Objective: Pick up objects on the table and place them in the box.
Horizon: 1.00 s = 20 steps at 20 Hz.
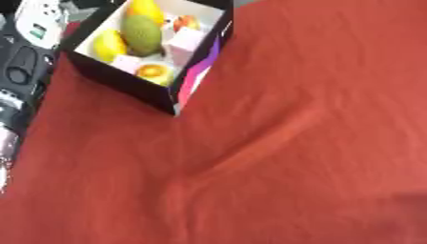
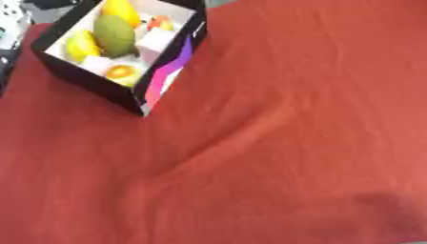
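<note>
Red cloth (image 1: 300,143) over the bench: matt, soft weave, creased in long folds running away from the box. Box (image 1: 125,81): card-like, black matt outer walls, white inner lining, one wall with a glossier pink-purple print. Inside the box, green fruit (image 1: 142,33) dull-skinned; yellow fruit (image 1: 108,45) smooth, slightly shiny.

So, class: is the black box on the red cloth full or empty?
Nearly full. The box holds a green fruit, yellow pieces and pink blocks.
</note>
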Each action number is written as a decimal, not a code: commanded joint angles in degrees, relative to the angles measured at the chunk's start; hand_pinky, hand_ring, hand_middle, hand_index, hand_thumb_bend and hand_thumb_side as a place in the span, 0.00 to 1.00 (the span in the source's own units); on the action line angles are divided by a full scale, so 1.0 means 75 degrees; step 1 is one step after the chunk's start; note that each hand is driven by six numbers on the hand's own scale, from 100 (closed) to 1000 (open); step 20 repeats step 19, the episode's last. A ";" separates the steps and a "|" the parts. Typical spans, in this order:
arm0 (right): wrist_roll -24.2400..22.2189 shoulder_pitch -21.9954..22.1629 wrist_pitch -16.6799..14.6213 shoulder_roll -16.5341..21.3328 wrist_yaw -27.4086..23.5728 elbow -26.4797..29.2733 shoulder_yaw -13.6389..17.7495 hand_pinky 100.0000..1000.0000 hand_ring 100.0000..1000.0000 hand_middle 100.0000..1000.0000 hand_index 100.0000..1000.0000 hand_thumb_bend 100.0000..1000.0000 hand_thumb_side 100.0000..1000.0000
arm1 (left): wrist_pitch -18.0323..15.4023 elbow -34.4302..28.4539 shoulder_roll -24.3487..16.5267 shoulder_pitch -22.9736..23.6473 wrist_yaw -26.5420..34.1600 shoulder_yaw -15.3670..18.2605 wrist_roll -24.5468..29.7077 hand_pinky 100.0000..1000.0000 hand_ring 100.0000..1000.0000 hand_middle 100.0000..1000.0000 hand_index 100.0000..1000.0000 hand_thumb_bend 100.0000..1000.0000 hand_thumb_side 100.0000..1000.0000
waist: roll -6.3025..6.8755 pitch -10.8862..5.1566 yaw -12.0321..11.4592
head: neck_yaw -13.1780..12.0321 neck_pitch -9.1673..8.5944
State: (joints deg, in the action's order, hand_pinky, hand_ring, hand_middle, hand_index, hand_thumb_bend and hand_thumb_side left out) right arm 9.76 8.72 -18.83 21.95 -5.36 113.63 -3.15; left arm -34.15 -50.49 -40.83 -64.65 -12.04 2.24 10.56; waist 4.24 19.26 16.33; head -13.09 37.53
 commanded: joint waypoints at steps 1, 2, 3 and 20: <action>0.0130 0.0178 -0.0208 0.0243 0.0012 0.0128 0.0160 1.00 0.81 0.69 0.76 0.00 0.43 | 0.0428 -0.1332 -0.0681 0.0160 0.2007 -0.0061 0.0616 0.68 0.77 0.77 0.80 0.00 0.53 | -0.0103 -0.0297 -0.0152 | 0.0223 0.0243; 0.0190 0.0272 -0.0304 0.0278 0.0005 0.0128 0.0209 1.00 0.81 0.69 0.76 0.00 0.42 | 0.0672 -0.1847 -0.0867 0.0349 0.2753 -0.0048 0.0710 0.68 0.77 0.77 0.80 0.00 0.53 | -0.0147 -0.0364 -0.0245 | 0.0310 0.0307; 0.0249 0.0383 -0.0402 0.0304 0.0003 0.0128 0.0259 1.00 0.82 0.69 0.77 0.00 0.41 | 0.0936 -0.2391 -0.1057 0.0570 0.3504 -0.0009 0.0727 0.67 0.76 0.77 0.80 0.00 0.52 | -0.0204 -0.0442 -0.0347 | 0.0416 0.0364; 0.1170 0.1536 -0.1787 0.0374 -0.0327 0.0128 0.1188 1.00 0.92 0.80 0.83 0.00 0.41 | 0.2166 -0.8479 0.0076 0.8633 0.6017 0.2825 -0.1799 0.63 0.78 0.81 0.86 0.00 0.57 | -0.0713 -0.1540 -0.1436 | 0.2666 -0.0957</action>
